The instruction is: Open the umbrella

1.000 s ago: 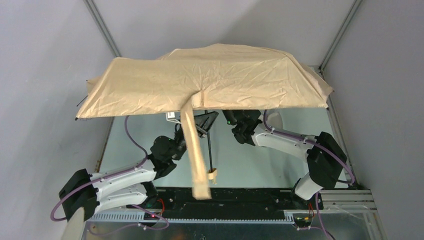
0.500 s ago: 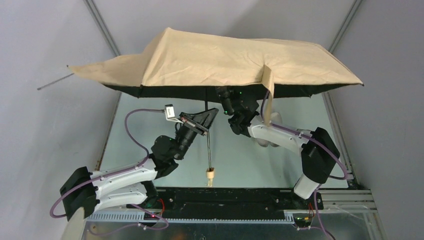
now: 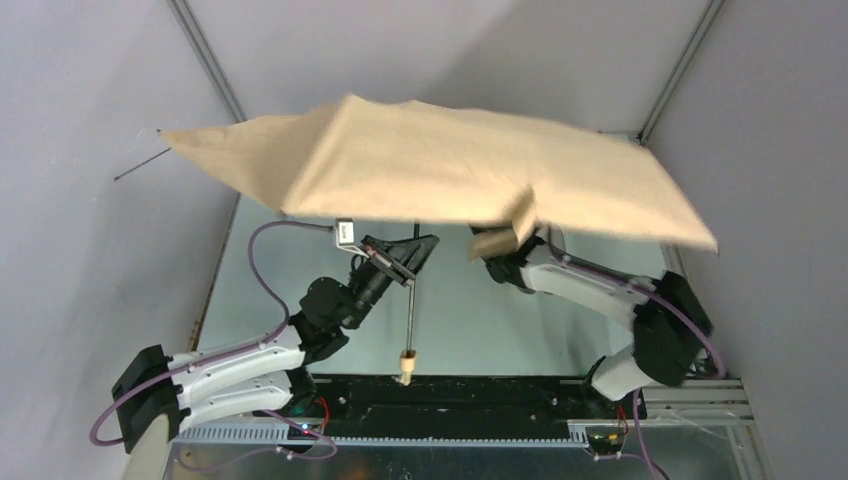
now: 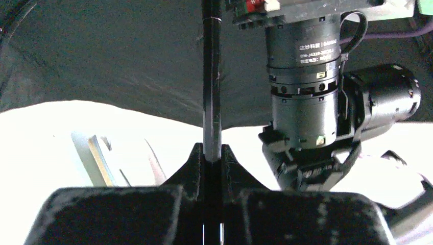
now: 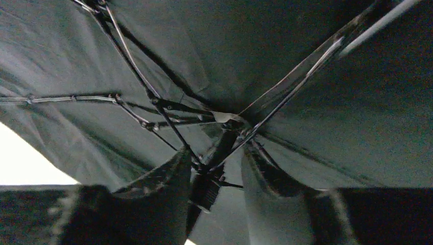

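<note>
Left wrist shows my left gripper (image 4: 211,149) clamping the black shaft (image 4: 212,76) of the open tan-beige fabric umbrella (image 3: 450,170); the right gripper (image 5: 215,155) I cannot tell.

Umbrella (image 3: 440,170) open: tan canopy spread wide and tilted, right edge lowest. From under the canopy a thin black shaft (image 3: 411,315) runs down to a stubby beige handle (image 3: 406,366). Left gripper (image 3: 412,255) sits just below the canopy's near edge, clamped on the shaft. Right arm (image 3: 590,285) reaches up beneath the canopy, its end hidden by fabric. Closing strap (image 3: 497,240) hangs from the canopy's near edge. One rib tip (image 3: 135,170) pokes out past the canopy's left corner.
</note>
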